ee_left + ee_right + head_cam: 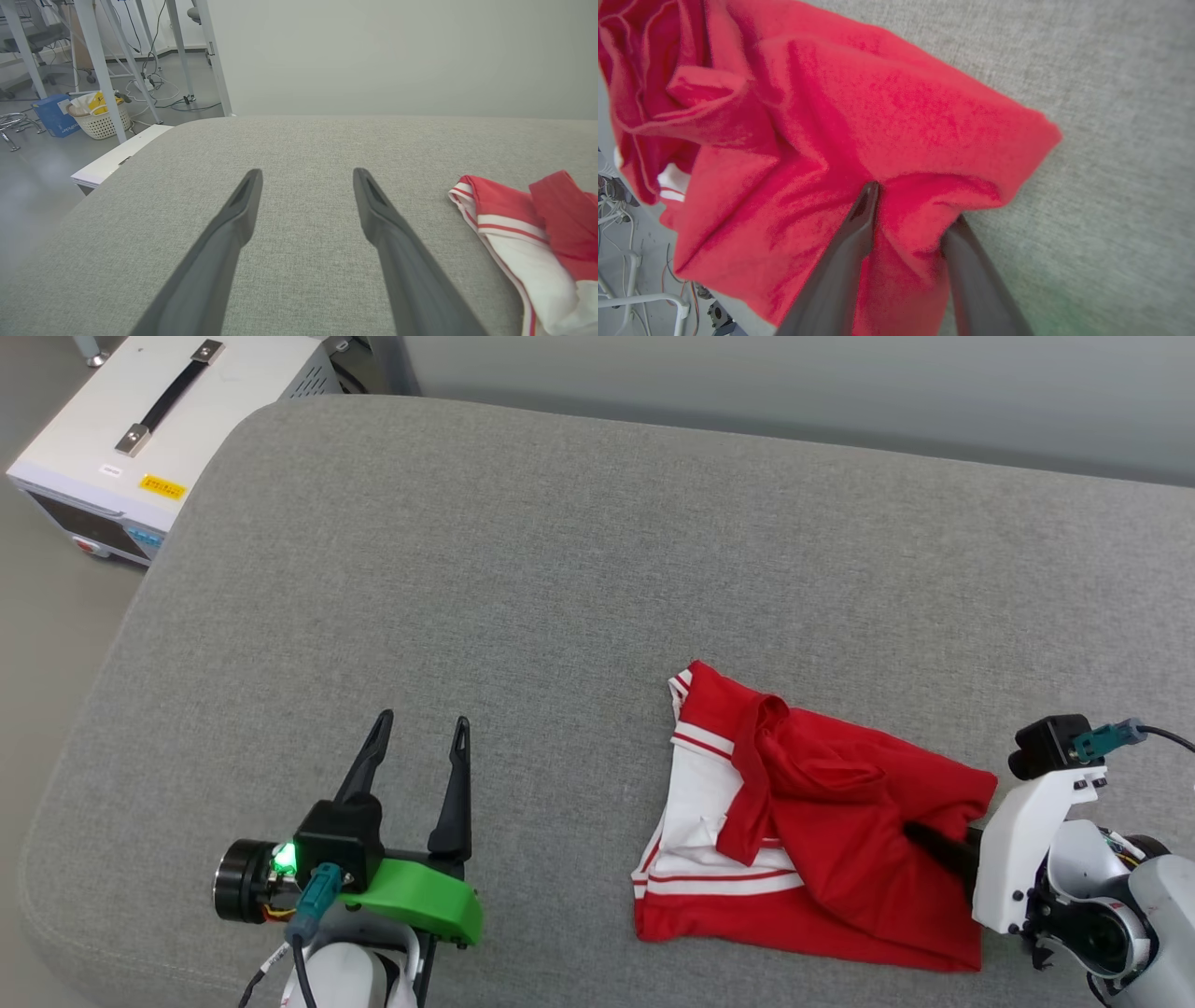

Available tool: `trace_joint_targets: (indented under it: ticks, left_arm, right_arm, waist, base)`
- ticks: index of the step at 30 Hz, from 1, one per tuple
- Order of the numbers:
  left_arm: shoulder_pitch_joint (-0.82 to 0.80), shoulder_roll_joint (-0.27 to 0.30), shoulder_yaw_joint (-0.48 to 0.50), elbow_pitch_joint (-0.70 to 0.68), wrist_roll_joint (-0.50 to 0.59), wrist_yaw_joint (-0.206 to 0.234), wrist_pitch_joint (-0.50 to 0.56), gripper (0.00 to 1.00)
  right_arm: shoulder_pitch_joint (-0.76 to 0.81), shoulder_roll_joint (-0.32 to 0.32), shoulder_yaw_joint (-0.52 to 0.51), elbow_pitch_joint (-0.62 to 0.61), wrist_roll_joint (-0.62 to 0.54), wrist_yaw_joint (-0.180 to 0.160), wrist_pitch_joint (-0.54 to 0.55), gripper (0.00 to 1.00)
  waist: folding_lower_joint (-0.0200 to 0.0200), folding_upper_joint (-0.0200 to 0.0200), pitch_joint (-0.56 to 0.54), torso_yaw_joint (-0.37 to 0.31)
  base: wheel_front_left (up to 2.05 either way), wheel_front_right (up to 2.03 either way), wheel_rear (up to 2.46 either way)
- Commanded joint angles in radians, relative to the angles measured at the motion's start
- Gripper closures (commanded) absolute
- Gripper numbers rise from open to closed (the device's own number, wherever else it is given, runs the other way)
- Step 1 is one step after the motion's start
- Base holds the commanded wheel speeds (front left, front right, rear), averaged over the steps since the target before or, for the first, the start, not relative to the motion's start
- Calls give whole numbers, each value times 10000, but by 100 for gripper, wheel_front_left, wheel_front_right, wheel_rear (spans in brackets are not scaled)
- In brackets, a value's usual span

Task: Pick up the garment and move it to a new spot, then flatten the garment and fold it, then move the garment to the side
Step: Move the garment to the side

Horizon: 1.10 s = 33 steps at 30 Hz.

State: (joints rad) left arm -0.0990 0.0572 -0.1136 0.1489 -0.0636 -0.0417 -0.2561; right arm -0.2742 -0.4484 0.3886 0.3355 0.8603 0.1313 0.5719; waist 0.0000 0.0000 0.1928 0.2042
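2 arms: pale shells, dark fingers

The left gripper [422, 719] has 2 long, dark, tapering fingers [455, 793] with slotted tips, a black block [341, 835] and a bright green bracket [420, 896]. Its black cylinder [245, 894] carries a lit green lamp [285, 859], and a teal plug [317, 889] feeds a black cable [301, 971]. The right gripper [915, 205] has a white bracket [1022, 840] with dark screws [1083, 786], a black camera block [1046, 742] and glossy white-grey wrist shells [1092, 896].

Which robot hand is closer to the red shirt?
Right. The right gripper has its fingers pushed into the shirt, touching it. The left gripper sits open over bare cushion, apart from the shirt, on its left.
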Motion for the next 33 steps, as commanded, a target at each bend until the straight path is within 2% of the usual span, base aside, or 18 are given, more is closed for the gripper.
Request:
trace_joint_targets:
  ticks: [1, 7, 12, 18, 23, 27, 33]
  left_arm:
    - [-63, -66, 62, 6, -79, 68, -57, 0]
    - [87, -67, 89, 12, -68, 64, -57, 0]
    - [227, -68, 167, -36, -30, 69, -57, 0]
    - [223, -68, 258, -182, 26, 61, -57, 0]
    - [94, -58, 350, -340, 87, 26, -57, 0]
    - [-118, -11, 427, -535, 166, 5, -57, 0]
    - [-642, 165, 509, -937, 289, -83, -57, 0]
  right_arm:
    - [-17, 186, 349, 172, 262, -6, -174, 100]
    - [-821, -450, 688, -463, -20, -6, -1439, 100]
    - [-1407, -1202, 982, -1216, -554, -6, -1964, 100]
    - [-1908, -2143, 1169, -2183, -840, -6, -1737, 100]
    - [-2124, -2643, 833, -2590, -876, -6, -1354, 100]
    - [-2246, -2939, 430, -2511, -834, -6, -1128, 100]
    - [-2563, -3651, -368, -1807, -875, -6, -864, 100]
  waist:
    - [0, 0, -90, -99]
    - [0, 0, -371, -521]
    - [0, 0, -497, -1134]
    - [0, 0, -365, -2100]
    - [0, 0, -25, -2902]
    - [0, 0, 482, -3363]
    - [0, 0, 1578, -3602]
  base:
    - [0, 0, 0]
    - [0, 0, 0]
    - [0, 0, 0]
    - [0, 0, 0]
    - [0, 0, 0]
    - [0, 0, 0]
    - [0, 0, 0]
